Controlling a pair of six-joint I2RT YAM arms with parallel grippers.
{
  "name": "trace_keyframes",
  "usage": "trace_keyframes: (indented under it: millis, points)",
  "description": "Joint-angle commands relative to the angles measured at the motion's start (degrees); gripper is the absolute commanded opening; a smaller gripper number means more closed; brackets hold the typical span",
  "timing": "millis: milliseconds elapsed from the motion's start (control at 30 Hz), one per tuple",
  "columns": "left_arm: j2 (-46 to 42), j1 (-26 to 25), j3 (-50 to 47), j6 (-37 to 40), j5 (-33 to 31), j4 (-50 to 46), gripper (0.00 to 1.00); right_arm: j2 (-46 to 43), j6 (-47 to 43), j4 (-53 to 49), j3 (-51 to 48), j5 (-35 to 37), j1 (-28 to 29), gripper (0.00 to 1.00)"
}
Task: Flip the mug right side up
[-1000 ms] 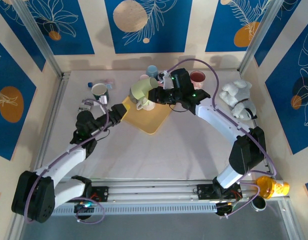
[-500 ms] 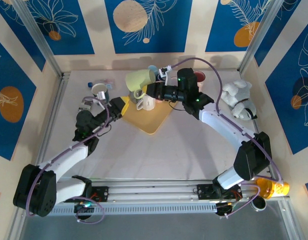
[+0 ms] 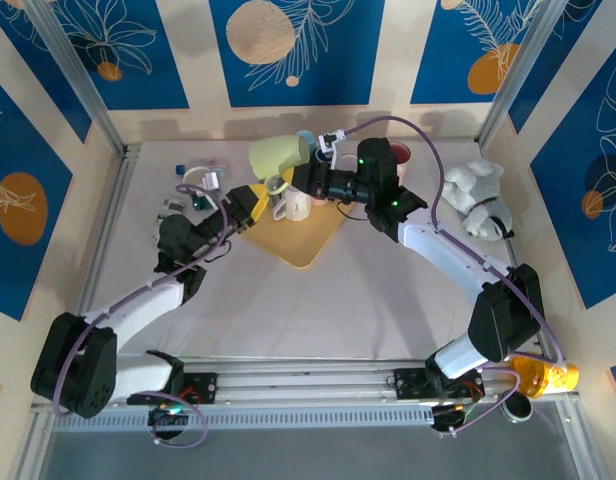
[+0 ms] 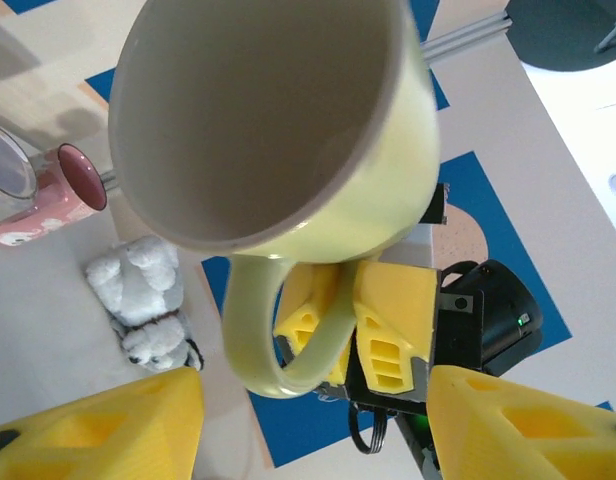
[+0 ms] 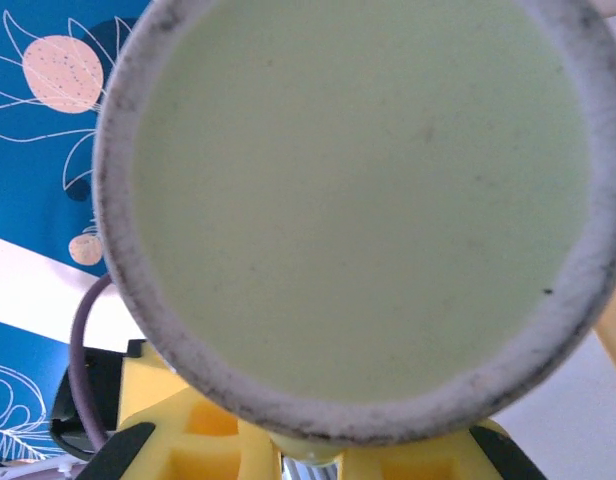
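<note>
Half the right gripper (image 4: 350, 305) hides behind mug (image 4: 288, 130)

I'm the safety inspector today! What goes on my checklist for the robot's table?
Surface: white table with a yellow tray towards the back.
Job's things: pale yellow mug held in the air on its side, not yet upright.
Clutter: white mug on the tray; pink mug at the back; plush toy on the right.
Grippers: right gripper shut on the pale yellow mug's handle; left gripper open, near it.
Cables: purple cable looping over the right arm.
Surroundings: blue and cream patterned walls.
</note>
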Motion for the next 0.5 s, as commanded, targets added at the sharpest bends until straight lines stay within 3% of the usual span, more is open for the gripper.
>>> trace_keyframes:
  millis: [0, 233, 467]
  points:
    - [1.5, -0.9, 1.7, -2.2, -0.9, 6.1, 0.59, -3.4, 1.0, 7.6, -0.2, -1.7, 0.5, 0.00]
    - [3.7, -1.8, 2.2, -3.9, -2.5, 10.2, 0.58, -3.5, 1.9, 8.4, -0.6, -2.7, 0.6, 0.00]
    - [7.1, -2.4, 3.5, -6.0, -3.2, 15.5, 0.49, -3.4, 4.0, 11.1, -2.0, -3.2, 0.7, 0.00]
